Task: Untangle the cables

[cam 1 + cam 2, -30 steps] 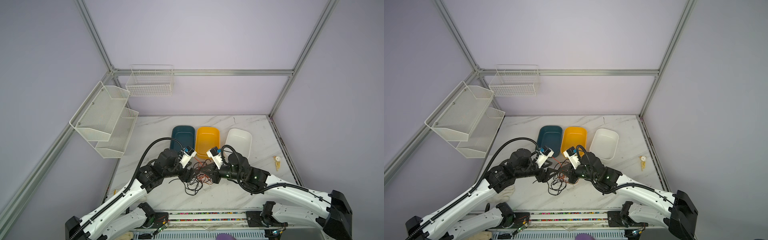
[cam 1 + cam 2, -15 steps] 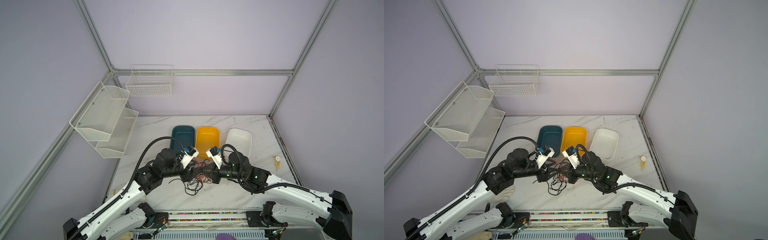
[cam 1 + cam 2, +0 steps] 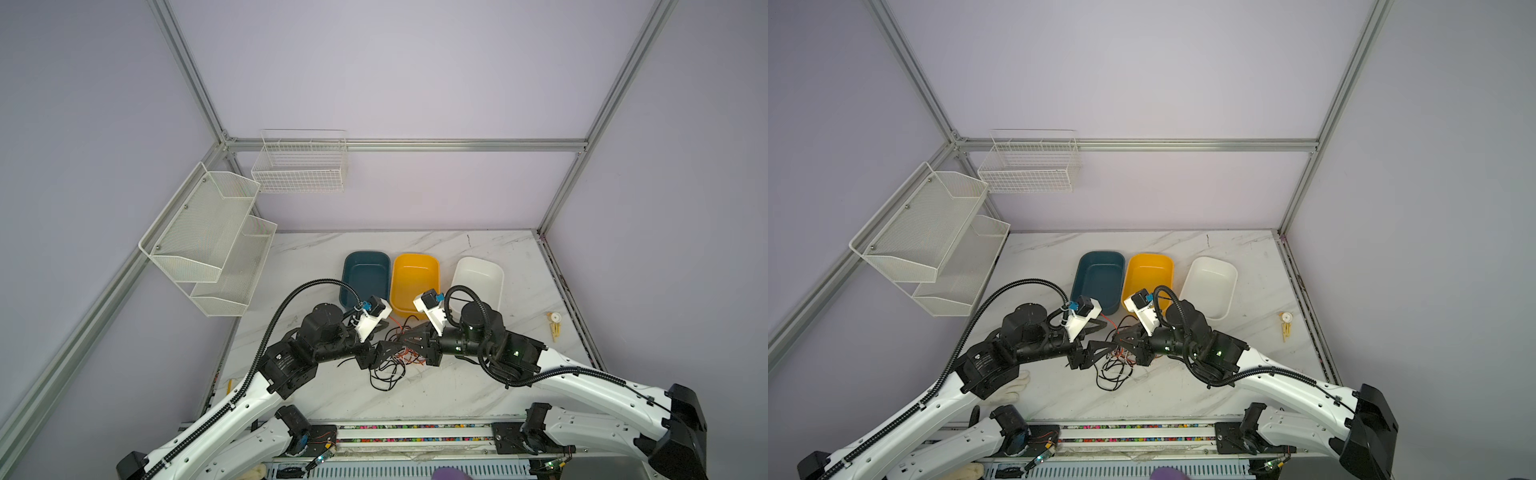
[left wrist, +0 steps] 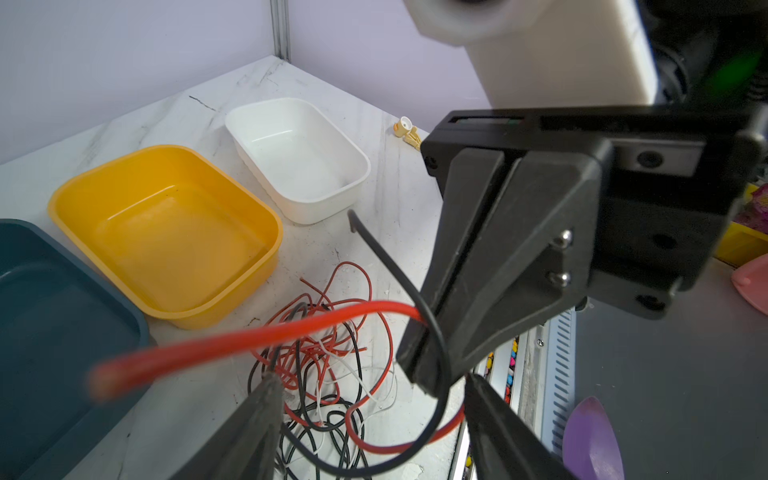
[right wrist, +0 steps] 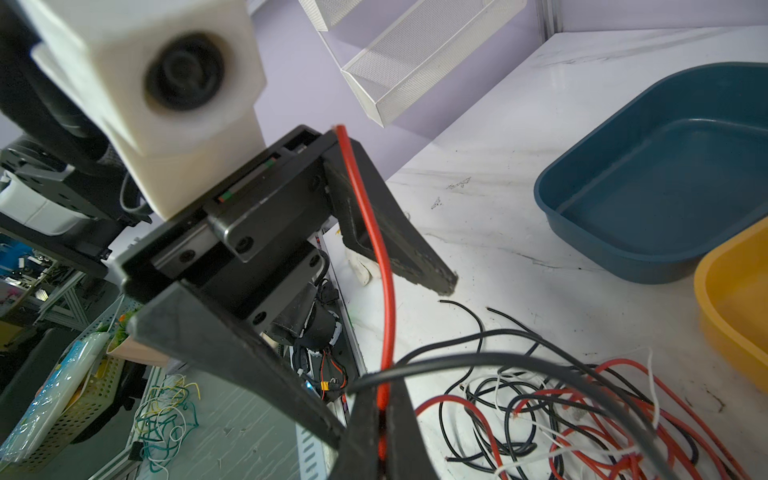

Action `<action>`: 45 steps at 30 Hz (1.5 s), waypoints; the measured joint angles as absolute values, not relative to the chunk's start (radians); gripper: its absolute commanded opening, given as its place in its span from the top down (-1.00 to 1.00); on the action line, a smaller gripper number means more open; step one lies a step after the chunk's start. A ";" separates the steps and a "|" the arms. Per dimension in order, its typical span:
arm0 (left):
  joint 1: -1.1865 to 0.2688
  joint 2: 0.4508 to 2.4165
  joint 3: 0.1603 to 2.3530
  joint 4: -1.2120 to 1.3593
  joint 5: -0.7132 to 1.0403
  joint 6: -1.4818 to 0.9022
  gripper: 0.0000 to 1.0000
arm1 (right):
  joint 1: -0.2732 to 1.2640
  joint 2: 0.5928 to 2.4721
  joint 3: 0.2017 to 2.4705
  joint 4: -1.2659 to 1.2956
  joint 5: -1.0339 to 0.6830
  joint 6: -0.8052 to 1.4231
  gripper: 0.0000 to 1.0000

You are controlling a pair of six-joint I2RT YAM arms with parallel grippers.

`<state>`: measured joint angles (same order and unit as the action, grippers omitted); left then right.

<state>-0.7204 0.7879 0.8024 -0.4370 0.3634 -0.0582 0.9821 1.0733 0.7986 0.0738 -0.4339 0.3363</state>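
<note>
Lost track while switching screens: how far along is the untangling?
Done: nothing looks separated yet; the teal plastic tray, yellow plastic tray and white plastic tray are empty.
In hand: the right gripper is shut on a thin red cable, a thin black cable seemingly pinched with it; the left gripper is open.
Left: the red, black and white cable tangle.

No legible txt anywhere.
</note>
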 measured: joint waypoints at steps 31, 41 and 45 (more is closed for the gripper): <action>-0.722 0.833 0.795 -0.440 0.464 -0.039 0.42 | 0.982 1.046 0.804 0.092 -0.487 0.354 1.00; -0.722 0.834 0.795 -0.454 0.452 -0.030 1.00 | 0.982 1.019 0.804 0.092 -0.481 0.355 1.00; -0.722 0.827 0.795 -0.469 0.410 -0.030 1.00 | 0.982 1.002 0.793 0.089 -0.442 0.368 1.00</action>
<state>-0.7223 0.8272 0.7948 -0.4686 0.4099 -0.0296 0.9821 1.0023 0.7933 0.0891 -0.4416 0.3676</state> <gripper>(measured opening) 0.048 0.059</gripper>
